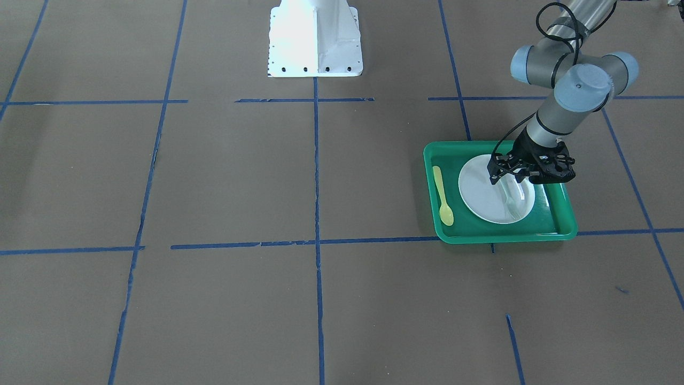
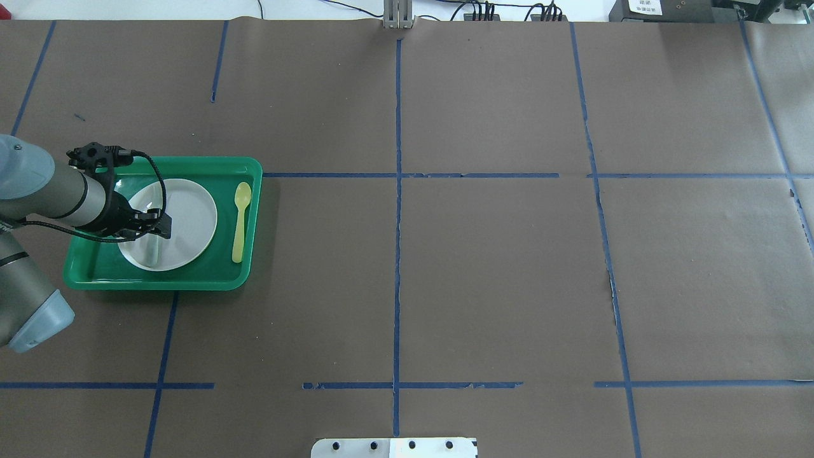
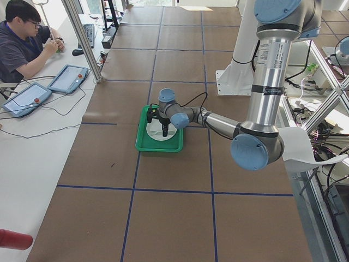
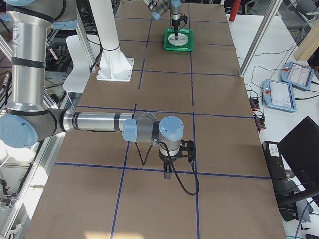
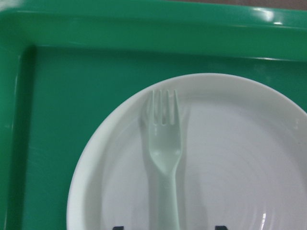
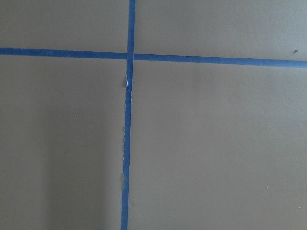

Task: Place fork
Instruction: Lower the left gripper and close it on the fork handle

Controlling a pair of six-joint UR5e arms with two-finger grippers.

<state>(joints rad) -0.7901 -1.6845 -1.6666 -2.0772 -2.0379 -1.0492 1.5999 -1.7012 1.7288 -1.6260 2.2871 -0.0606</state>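
Now straddles the fork (image 5: 165, 153), flat on the white plate (image 5: 240, 143) in the green tray (image 5: 72, 96), with the left gripper (image 1: 510, 181) spread wide; the right gripper (image 4: 169, 175) stands wide open

Silver tubes (image 1: 553, 115), blue-grey caps (image 1: 583, 85), black cable (image 2: 163, 184), black left pincer (image 1: 503, 181)

My left fingers (image 5: 117, 227) barely peek in at the wrist view's bottom edge, just two dark nubs, the rest cut off. The pale translucent plastic fork (image 5: 164, 143) loses its handle end at that same edge. The round white plate (image 5: 240, 143) runs off right and below. My right fingers (image 4: 167, 175) hang above the bare table, spread wide open.
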